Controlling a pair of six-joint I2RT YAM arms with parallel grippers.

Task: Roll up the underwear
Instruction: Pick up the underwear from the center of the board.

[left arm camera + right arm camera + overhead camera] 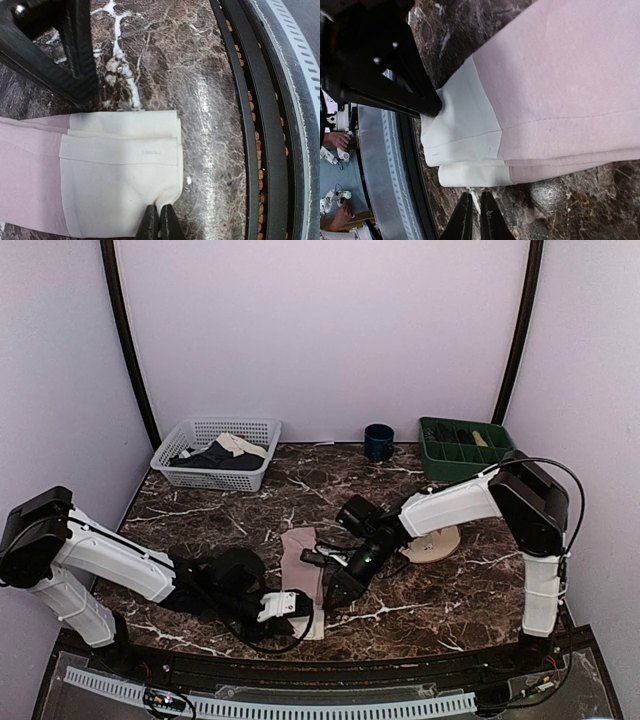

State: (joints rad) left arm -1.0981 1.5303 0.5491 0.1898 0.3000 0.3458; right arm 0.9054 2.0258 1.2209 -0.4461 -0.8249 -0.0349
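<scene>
The underwear (300, 558) lies folded into a narrow strip near the table's front edge, pink fabric at the far end and cream waistband (312, 618) at the near end. In the left wrist view the waistband (120, 170) lies flat, and my left gripper (160, 220) is shut on its puckered corner. My right gripper (475, 202) is shut and empty, its tips just off the waistband's folded edge (470, 175), over bare marble. In the top view the left gripper (296, 605) and the right gripper (330, 595) flank the strip's near end.
A white basket (200, 430) with a dark navy garment and a beige cloth stands at the back left. A blue mug (379, 441) and a green tray (462, 445) stand at the back right. A round plate (437, 545) lies under the right arm. The black front rail (250, 150) runs close to the waistband.
</scene>
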